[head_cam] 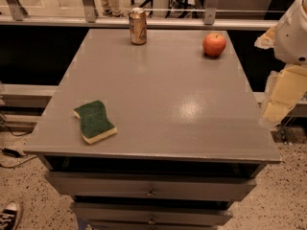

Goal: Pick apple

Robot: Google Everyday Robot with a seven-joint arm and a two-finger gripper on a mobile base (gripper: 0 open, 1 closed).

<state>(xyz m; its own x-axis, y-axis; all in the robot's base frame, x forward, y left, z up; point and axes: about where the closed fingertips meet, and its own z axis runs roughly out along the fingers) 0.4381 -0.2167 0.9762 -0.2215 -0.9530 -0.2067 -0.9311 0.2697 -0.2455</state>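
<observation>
The gripper [278, 104] at the right edge looks plastic, the table [158, 80] smooth satin, the can [138, 27] shiny metal, the apple [214, 44] glossy.

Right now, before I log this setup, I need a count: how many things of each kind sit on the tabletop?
Apple: 1
Drink can: 1
Sponge: 1
Total: 3, all on the grey table.
The gripper hangs beyond the table's right edge, apart from the apple and holding none of them.

You get the gripper [282, 96] only partly: it hangs at the right edge, beside the table [158, 90], its arm [296, 32] cut off. The label on the can [138, 28] is unreadable.
</observation>
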